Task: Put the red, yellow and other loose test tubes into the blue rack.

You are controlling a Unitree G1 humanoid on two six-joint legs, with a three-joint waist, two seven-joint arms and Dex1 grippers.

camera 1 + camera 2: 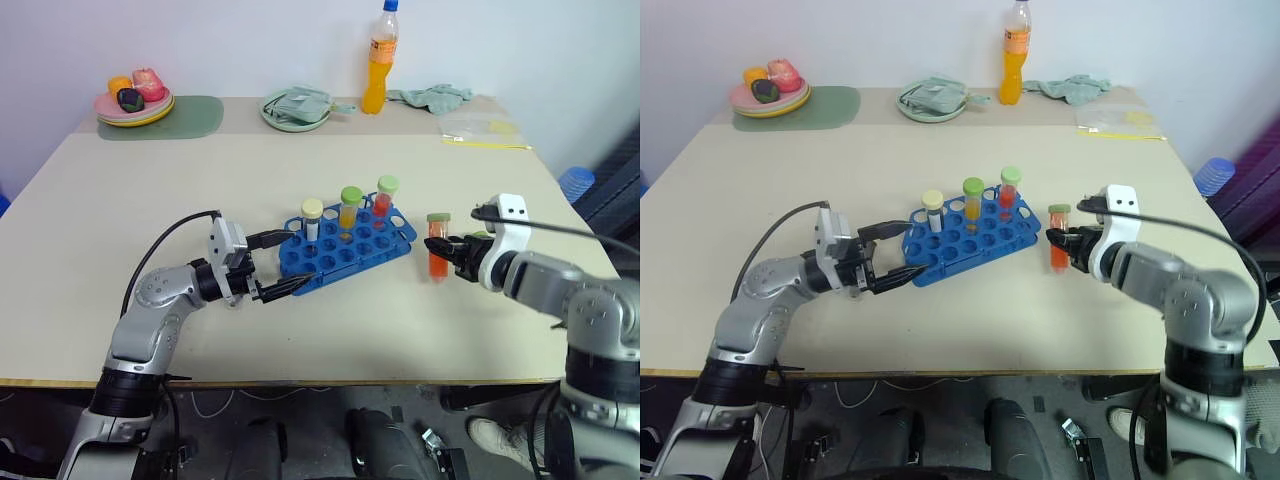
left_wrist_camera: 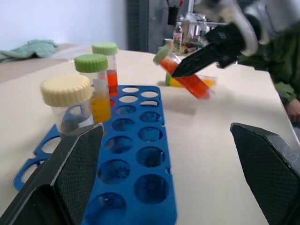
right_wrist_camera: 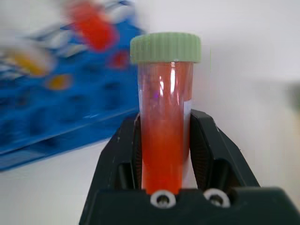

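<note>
Nearest to you, the left gripper (image 1: 276, 265) sits low over the worktop (image 1: 400, 330) at the near-left end of the blue rack (image 1: 345, 250), and its fingers (image 2: 70, 173) are spread wide with nothing between them; that end of the rack lies in the gap. Whether either fingertip touches the plastic, you can't tell.

The blue rack lies flat around the middle of the worktop, skewed so its far end points up and right. It has rows of round holes, most of them empty. Three tubes stand upright along its far edge: a cream-capped tube (image 1: 312, 217), a green-capped tube with yellow liquid (image 1: 349, 207) and a green-capped tube with red liquid (image 1: 384, 198).

Just right of the rack, your right gripper (image 1: 447, 249) has its fingers (image 3: 208, 150) clamped on a red-orange test tube (image 1: 437, 245) with a green cap. It's pinched around the middle, cap up, clearly tilted and apart from the rack. In the left wrist view another small tube with yellowish contents (image 2: 190, 81) lies on the worktop behind it.

Further back you've got a plate of toy food (image 1: 135, 100) on a green mat (image 1: 185, 117) at the far left, a plate with a crumpled cloth (image 1: 297, 106), an orange drink bottle (image 1: 377, 60), another cloth (image 1: 432, 96) and a clear plastic bag (image 1: 480, 130). Nothing sits between the held tube and the rack's open holes.
</note>
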